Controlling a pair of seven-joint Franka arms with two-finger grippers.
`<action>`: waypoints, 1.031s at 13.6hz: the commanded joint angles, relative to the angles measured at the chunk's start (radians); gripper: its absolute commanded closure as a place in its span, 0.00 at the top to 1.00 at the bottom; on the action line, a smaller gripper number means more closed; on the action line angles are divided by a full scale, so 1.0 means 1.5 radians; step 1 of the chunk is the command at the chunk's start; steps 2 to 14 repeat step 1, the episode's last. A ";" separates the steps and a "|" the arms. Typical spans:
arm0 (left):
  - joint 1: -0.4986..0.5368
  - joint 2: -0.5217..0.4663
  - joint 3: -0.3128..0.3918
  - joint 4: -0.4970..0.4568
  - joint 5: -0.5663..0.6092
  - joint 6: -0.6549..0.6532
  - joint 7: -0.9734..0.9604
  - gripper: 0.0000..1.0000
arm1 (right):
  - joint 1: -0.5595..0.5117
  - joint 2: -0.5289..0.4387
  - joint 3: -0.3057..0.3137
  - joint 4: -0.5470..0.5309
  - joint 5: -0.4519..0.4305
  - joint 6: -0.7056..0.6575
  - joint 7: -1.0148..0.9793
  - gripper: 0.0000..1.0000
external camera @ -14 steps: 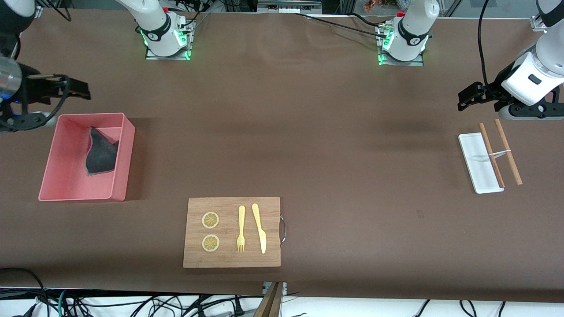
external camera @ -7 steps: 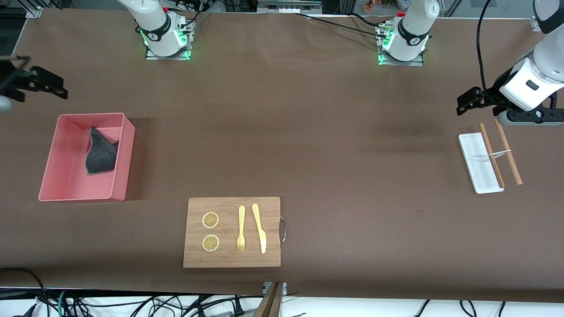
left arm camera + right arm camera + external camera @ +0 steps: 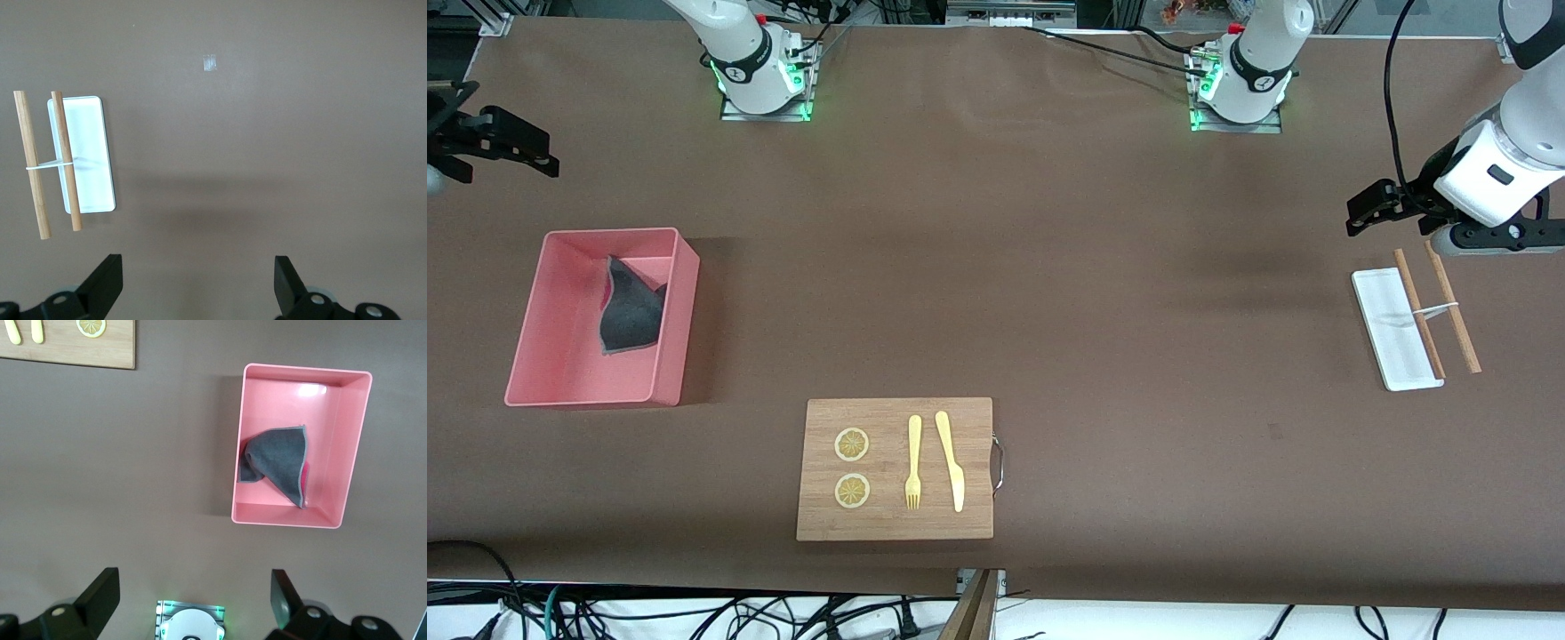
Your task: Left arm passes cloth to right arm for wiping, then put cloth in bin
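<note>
1. The cloth (image 3: 631, 311) lies crumpled inside the bin (image 3: 680, 320), grey face up, with a strip of pink showing at one edge; it rests against the bin wall toward the table's middle.
2. The bin sits on the table (image 3: 1049, 267) at the right arm's end, nearer to the front camera than the right gripper's spot over the table.
3. The right gripper (image 3: 503, 151) hangs in the air over bare table beside the bin, not above it. Its jaws are spread wide and hold nothing; the cloth is well apart from them.
4. The left gripper (image 3: 1374, 203) hangs over bare table at the left arm's end, jaws spread wide and empty.
5. Near the left gripper, and clear of its jaws, lie a white tray (image 3: 1392, 333) and two wooden sticks (image 3: 1449, 307) joined by a white band; one stick lies across the tray's edge.
6. A wooden cutting board (image 3: 889, 524) lies near the table's front edge, well apart from both sets of jaws. On it are two lemon slices (image 3: 852, 444), a yellow fork (image 3: 913, 462) and a yellow knife (image 3: 951, 462).
</note>
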 commanded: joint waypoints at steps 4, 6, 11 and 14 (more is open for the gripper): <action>0.000 0.010 -0.001 0.015 -0.011 0.001 -0.005 1.00 | -0.011 -0.005 0.012 -0.008 -0.009 0.003 0.000 1.00; 0.000 0.010 -0.001 0.015 -0.011 0.001 -0.005 1.00 | -0.011 -0.005 0.012 -0.008 -0.009 0.003 0.000 1.00; 0.000 0.010 -0.001 0.015 -0.011 0.001 -0.005 1.00 | -0.011 -0.005 0.012 -0.008 -0.009 0.003 0.000 1.00; 0.000 0.010 -0.001 0.015 -0.011 0.001 -0.005 1.00 | -0.011 -0.005 0.012 -0.008 -0.009 0.003 0.000 1.00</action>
